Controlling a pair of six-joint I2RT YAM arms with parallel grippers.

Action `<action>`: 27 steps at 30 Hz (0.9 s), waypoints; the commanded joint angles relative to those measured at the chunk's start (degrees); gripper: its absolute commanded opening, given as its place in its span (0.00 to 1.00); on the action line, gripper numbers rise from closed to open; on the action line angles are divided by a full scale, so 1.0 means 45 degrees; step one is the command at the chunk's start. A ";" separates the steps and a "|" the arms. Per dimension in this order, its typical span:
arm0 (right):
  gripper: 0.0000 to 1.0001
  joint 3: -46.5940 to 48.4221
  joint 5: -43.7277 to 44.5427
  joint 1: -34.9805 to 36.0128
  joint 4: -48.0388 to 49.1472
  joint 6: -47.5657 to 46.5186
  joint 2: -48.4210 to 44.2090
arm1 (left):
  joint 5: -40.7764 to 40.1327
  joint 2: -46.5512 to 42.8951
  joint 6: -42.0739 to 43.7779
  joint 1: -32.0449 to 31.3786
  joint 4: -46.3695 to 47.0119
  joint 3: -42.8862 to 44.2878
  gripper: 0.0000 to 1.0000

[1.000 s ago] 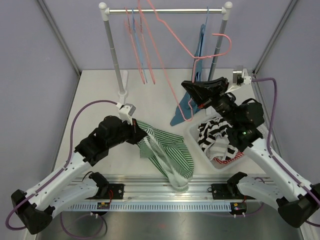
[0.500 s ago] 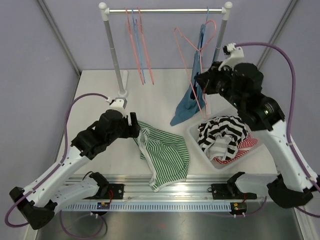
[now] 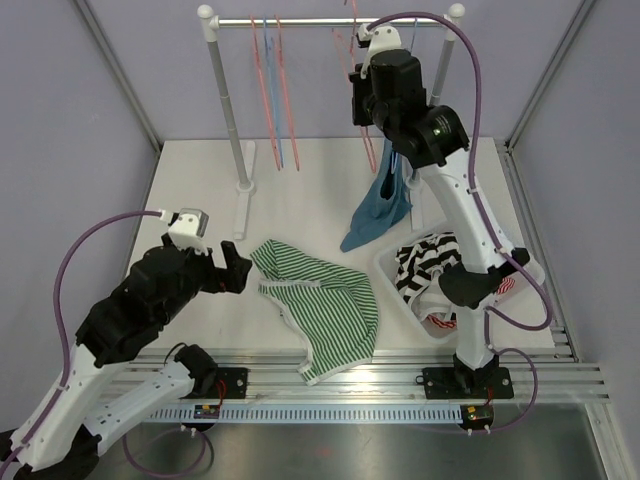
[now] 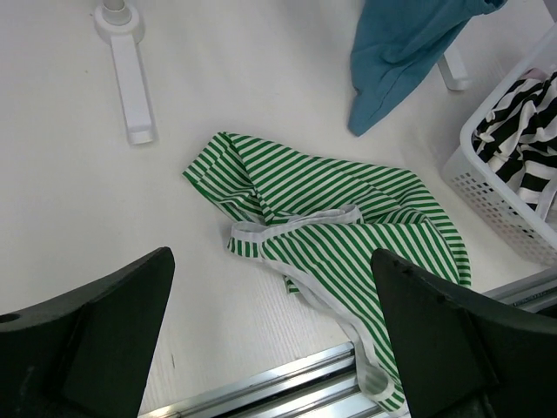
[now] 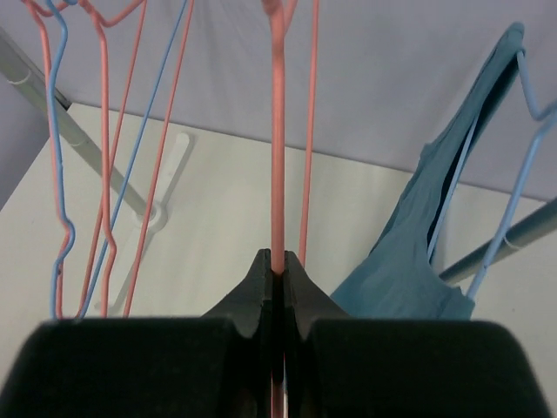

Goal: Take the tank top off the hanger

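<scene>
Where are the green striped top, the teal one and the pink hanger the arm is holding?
Green striped top (image 4: pixel 374 187): left wrist view, middle of its striped body.
Teal top (image 5: pixel 405 270): right wrist view, its lower body.
Pink hanger (image 5: pixel 278 131): right wrist view, wire above the jaws.

Both the left arm and the right arm were white shells with chunky black joints. Each had a purple cable looping to a small white camera box at the wrist. The fingers were matte black wedges.

Pink hanger top beyond upper edge
</scene>
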 commanded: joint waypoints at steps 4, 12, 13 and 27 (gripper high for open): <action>0.00 0.1239 0.0382 -0.0125 0.2187 -0.2197 0.1324 | -0.0441 -0.0546 0.0427 -0.0069 0.0780 -0.1487 0.99; 0.00 0.2059 -0.1122 -0.1141 0.3283 -0.2081 0.2771 | 0.0027 -0.0780 0.0466 -0.0069 0.1251 -0.2094 0.99; 0.00 0.2059 -0.1161 -0.1141 0.3322 -0.2003 0.2945 | 0.0066 -0.0839 0.0447 -0.0069 0.1309 -0.2172 0.99; 0.00 0.1766 -0.1514 0.0048 0.4102 -0.1416 0.3728 | -0.0128 -0.0996 0.0329 -0.0069 0.1271 -0.2114 0.99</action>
